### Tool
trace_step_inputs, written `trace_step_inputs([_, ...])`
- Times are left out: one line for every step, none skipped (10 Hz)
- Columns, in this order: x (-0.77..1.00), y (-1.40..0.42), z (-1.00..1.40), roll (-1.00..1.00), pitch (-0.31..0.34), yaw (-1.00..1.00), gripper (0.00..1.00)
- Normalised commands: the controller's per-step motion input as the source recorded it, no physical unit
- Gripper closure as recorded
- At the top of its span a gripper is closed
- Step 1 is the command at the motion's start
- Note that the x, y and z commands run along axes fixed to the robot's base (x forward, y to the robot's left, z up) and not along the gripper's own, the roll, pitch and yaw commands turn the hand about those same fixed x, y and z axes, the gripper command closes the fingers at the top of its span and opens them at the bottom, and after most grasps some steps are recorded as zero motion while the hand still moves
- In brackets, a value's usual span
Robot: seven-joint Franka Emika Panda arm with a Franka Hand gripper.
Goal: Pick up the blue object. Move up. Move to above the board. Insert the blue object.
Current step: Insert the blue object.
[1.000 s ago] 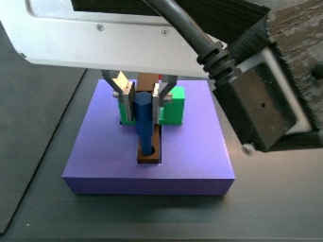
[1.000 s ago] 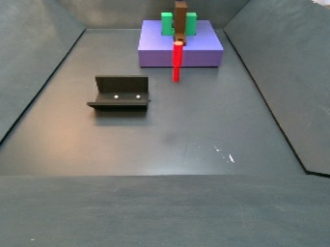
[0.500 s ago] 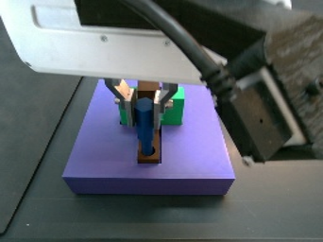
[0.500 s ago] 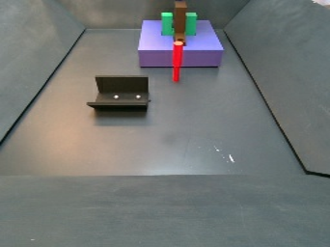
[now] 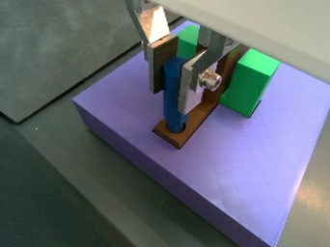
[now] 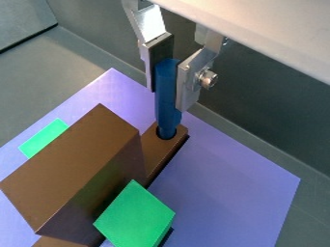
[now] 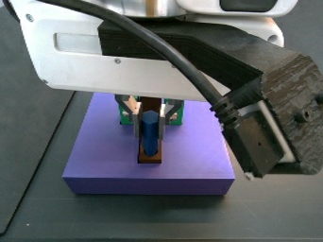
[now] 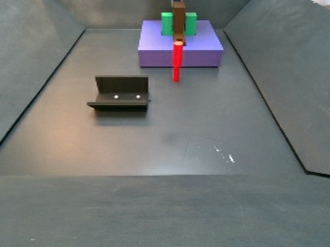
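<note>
The blue object [image 5: 172, 92] is a slim dark blue peg standing upright with its lower end in the round hole at the end of the brown board [image 5: 184, 138]. The board lies on the purple slab [image 5: 233, 183] and runs back towards the green block [image 5: 252, 82]. My gripper [image 5: 178, 101] hangs over the board end, shut on the peg's upper part, one silver finger on each side. Both wrist views show this, with the gripper [image 6: 173, 96] on the peg [image 6: 165, 101]. In a side view the peg [image 7: 149, 137] stands in the board [image 7: 150, 159] under the gripper [image 7: 149, 112].
A red peg [image 8: 177, 60] stands against the front face of the purple slab [image 8: 194, 48]. The fixture [image 8: 120, 94] stands on the grey floor, left of centre. Sloping grey walls close in the floor. The arm's body and cable fill the upper part of a side view [image 7: 164, 47].
My gripper has come down with the blue peg, and less of the peg now shows above the board. The red peg and the fixture have not moved.
</note>
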Motion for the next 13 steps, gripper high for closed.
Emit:
trace_step_inputs([0.03, 0.0, -0.41, -0.11, -0.059, 0.0, 1.0])
trace_step_inputs([0.04, 0.0, -0.39, -0.09, -0.051, 0.0, 1.0])
trace_step_inputs([0.04, 0.0, -0.37, -0.07, -0.039, 0.0, 1.0])
trace_step_inputs([0.05, 0.0, -0.3, 0.0, 0.0, 0.0, 1.0])
trace_step_inputs([0.0, 0.06, -0.27, 0.01, 0.003, -0.08, 1.0])
trace_step_inputs([0.08, 0.08, -0.25, 0.01, 0.047, -0.15, 1.0])
trace_step_inputs([0.11, 0.07, -0.22, 0.04, 0.083, -0.18, 1.0])
trace_step_inputs([0.09, 0.11, -0.18, 0.07, 0.117, -0.24, 1.0])
trace_step_inputs([0.12, 0.11, -0.11, 0.06, 0.153, -0.27, 1.0])
trace_step_inputs([0.2, 0.0, -0.11, 0.07, 0.149, -0.22, 1.0])
trace_step_inputs([0.3, -0.03, -0.21, 0.12, 0.171, -0.12, 1.0])
trace_step_inputs([0.35, -0.2, -0.23, 0.15, 0.2, -0.02, 1.0])
trace_step_inputs([0.41, -0.28, -0.19, 0.14, 0.203, 0.0, 1.0])
